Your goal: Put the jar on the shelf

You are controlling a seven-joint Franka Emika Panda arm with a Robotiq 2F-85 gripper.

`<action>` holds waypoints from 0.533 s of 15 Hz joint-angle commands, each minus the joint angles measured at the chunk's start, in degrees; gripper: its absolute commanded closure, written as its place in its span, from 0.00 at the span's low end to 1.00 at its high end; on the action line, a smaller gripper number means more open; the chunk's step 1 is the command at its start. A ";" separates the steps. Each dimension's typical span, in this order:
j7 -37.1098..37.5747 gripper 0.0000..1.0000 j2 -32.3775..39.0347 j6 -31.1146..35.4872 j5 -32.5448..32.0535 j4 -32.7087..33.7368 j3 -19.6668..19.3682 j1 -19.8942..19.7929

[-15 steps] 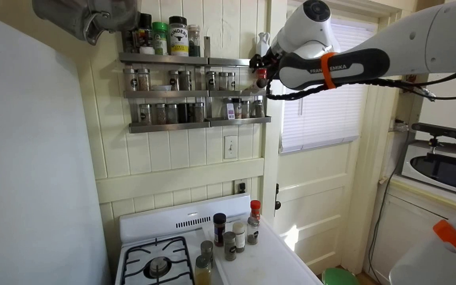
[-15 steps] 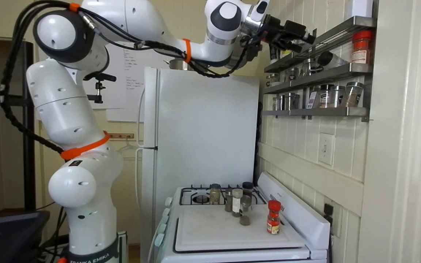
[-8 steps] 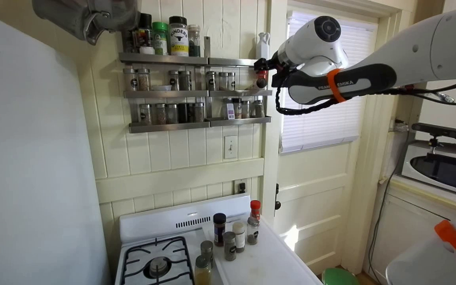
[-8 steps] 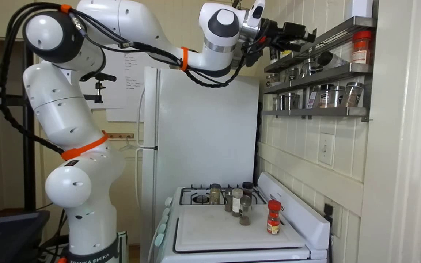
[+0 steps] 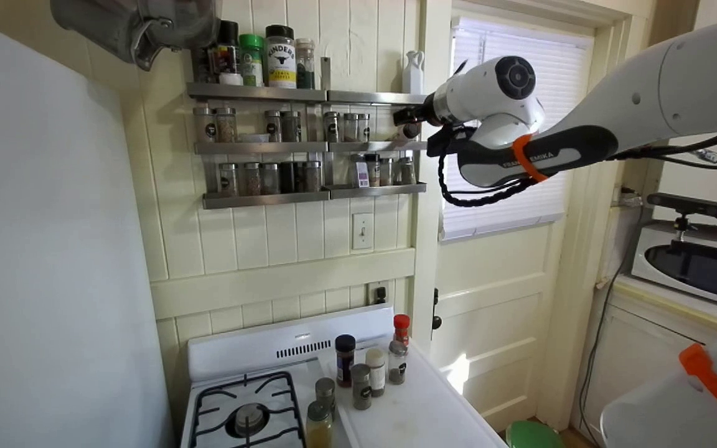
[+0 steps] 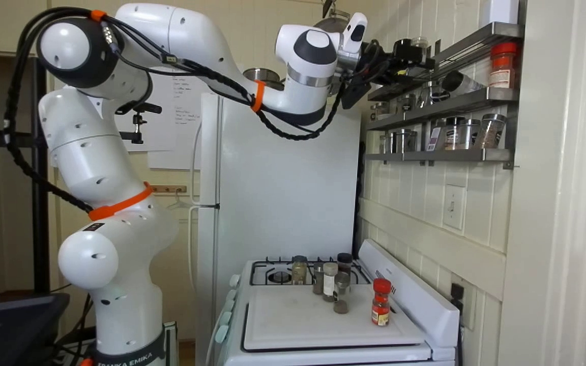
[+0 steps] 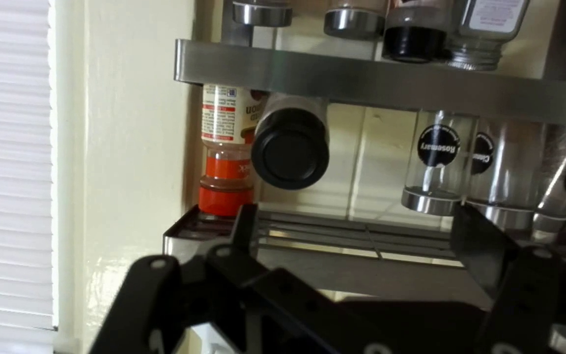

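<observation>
One jar [image 7: 438,162] on the shelf [image 7: 386,89] reads "Rosemary" in wrist view only.

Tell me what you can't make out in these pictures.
Red-lidded jar on the spice rack: part of its label, behind the tipped black-lidded jar, wrist view.
White-labelled jar on the stove: label print, too small, both exterior views.
Microwave: right end, cut off by the picture edge in an exterior view.
Green object: lower part, cut off by that view's bottom edge.
</observation>
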 commanded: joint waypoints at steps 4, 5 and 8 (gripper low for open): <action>3.39 0.00 -4.39 20.15 -1.78 -6.42 13.01 -26.48; 0.87 0.00 -5.01 23.01 1.51 -7.33 15.43 -30.69; 1.07 0.00 -2.85 22.84 1.27 -5.34 14.62 -29.99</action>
